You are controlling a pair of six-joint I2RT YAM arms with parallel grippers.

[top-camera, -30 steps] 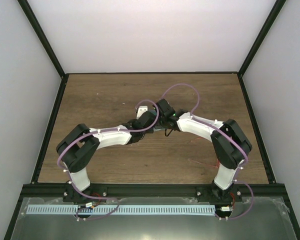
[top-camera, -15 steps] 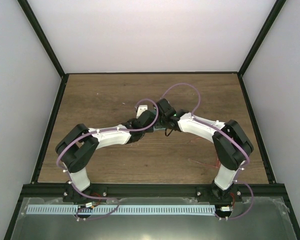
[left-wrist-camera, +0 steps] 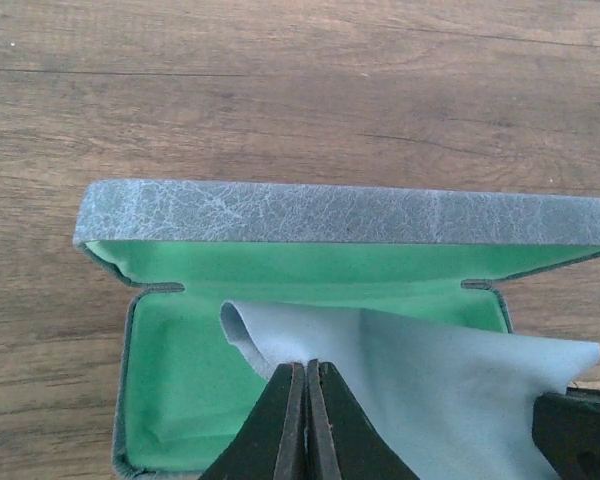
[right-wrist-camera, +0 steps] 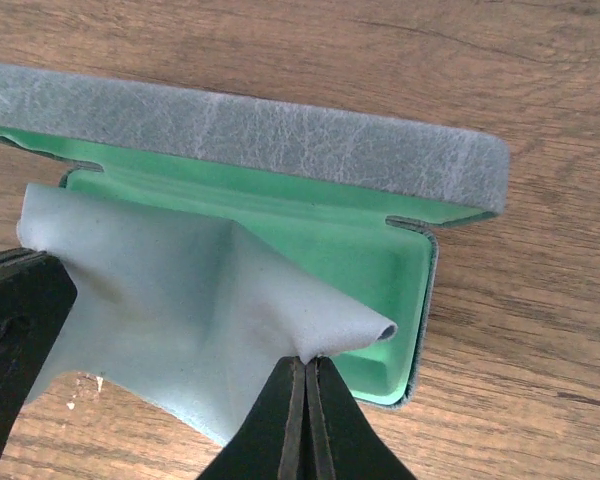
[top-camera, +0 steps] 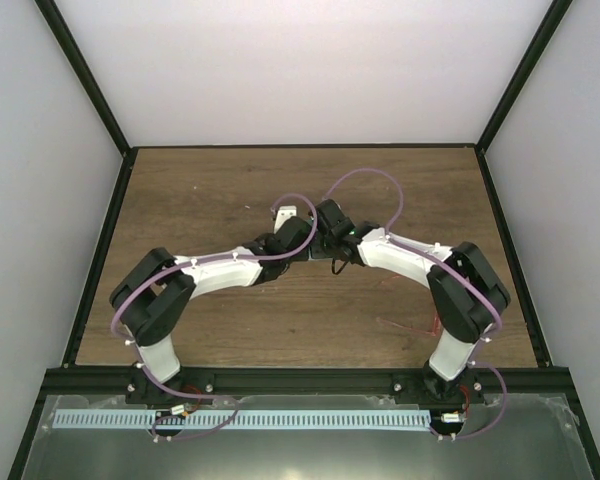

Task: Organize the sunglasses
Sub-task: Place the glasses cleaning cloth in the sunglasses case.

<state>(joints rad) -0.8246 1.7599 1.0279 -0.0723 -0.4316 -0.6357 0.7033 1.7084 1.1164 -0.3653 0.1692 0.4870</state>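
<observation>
The blue-grey case (left-wrist-camera: 350,212) lies open with its green inside (left-wrist-camera: 170,390) facing up; it also shows in the right wrist view (right-wrist-camera: 250,125). The pale blue cloth (left-wrist-camera: 450,390) hangs over the open case. My left gripper (left-wrist-camera: 306,366) is shut on the cloth's left edge. My right gripper (right-wrist-camera: 306,362) is shut on a fold at the right edge of the cloth (right-wrist-camera: 170,300). In the top view both grippers meet at mid-table and cover the case. The thin red sunglasses (top-camera: 405,327) lie on the table by the right arm.
The wooden table (top-camera: 200,190) has black rails around it and pale walls on three sides. The left arm (top-camera: 220,272) and right arm (top-camera: 410,255) reach in from the near edge and meet at the middle.
The left wrist has shifted slightly toward the far side of the table, still holding the cloth over the case.
</observation>
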